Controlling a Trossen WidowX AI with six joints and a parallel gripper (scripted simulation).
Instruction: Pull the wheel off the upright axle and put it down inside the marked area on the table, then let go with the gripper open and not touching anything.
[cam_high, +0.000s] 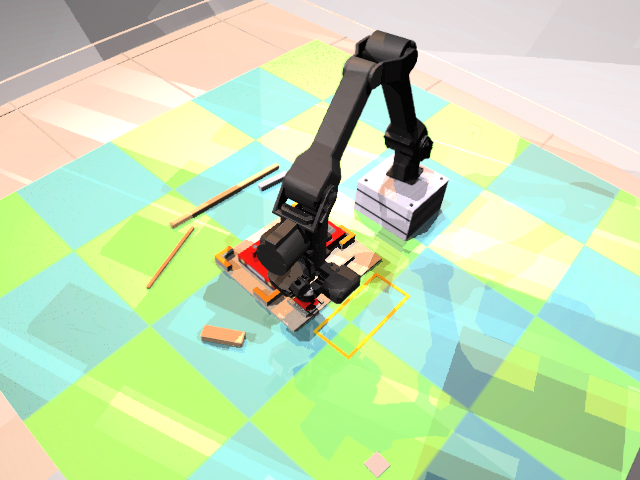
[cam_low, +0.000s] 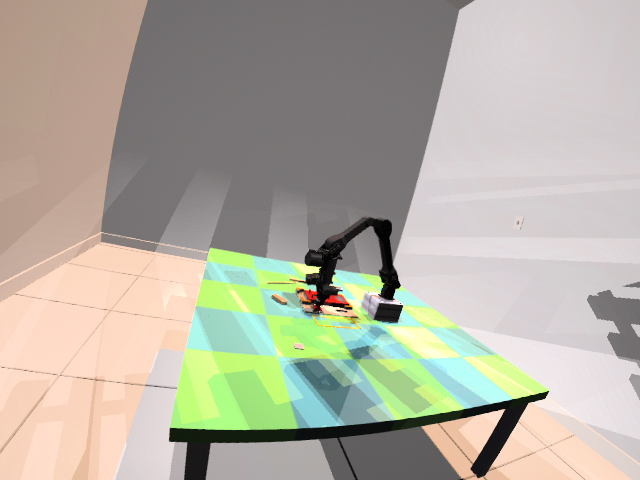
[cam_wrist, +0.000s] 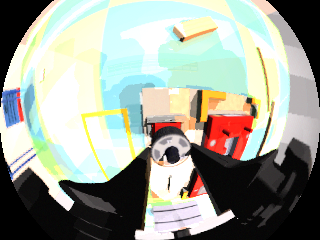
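Observation:
The wheel (cam_wrist: 159, 150) has a grey spoked face and a dark rim. In the wrist view it sits between the fingertips, with the dark axle tip (cam_wrist: 172, 154) showing at its centre. It is around the upright axle over a small red base (cam_high: 308, 303) (cam_wrist: 167, 125), near one end of the board (cam_high: 294, 322) (cam_wrist: 156, 102). My gripper (cam_high: 309, 294) (cam_wrist: 170, 148) points down and is shut on the wheel. In the top and exterior views the arm hides most of the wheel. The marked area is a yellow outline (cam_high: 331, 344) (cam_low: 339, 326) (cam_wrist: 105, 113) on the table beside the board.
A red block (cam_high: 336, 228) (cam_wrist: 214, 134) stands on the board between orange corner brackets (cam_high: 266, 295). A wooden block (cam_high: 222, 335) (cam_low: 279, 298) (cam_wrist: 197, 28) lies beyond the board. A long stick (cam_high: 224, 196) and a thin stick (cam_high: 170, 257) lie farther off. The arm's base box (cam_high: 382, 209) stands behind.

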